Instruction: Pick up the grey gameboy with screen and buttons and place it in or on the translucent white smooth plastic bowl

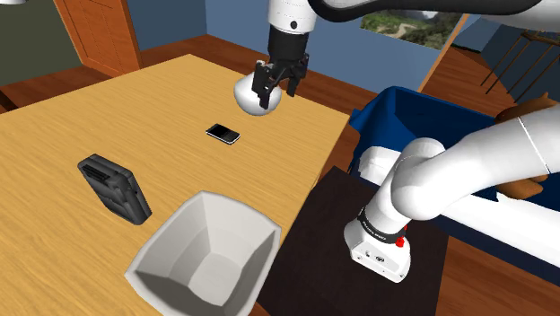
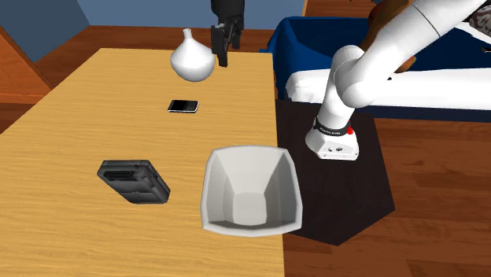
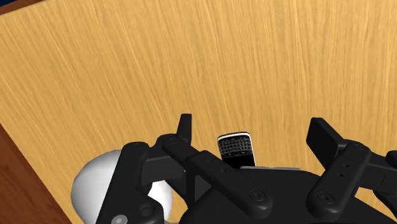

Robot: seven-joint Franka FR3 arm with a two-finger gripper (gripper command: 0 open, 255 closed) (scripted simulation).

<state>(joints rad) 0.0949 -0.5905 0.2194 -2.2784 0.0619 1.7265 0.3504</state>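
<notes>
1. I see the gripper [image 1: 276, 87] spread and empty, beside a smooth round vase [image 1: 250, 99].
2. The ribbed dark-grey gameboy [image 1: 114, 187] stands upright on the wood-grain table [image 1: 108, 117] (well apart), near the angular white bowl [image 1: 175, 241].

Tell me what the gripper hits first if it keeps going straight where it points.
Probably the light wooden tabletop, close beside the small black keypad phone. The open black two-finger gripper points down there; depth is unclear, so it might clip the phone.
</notes>
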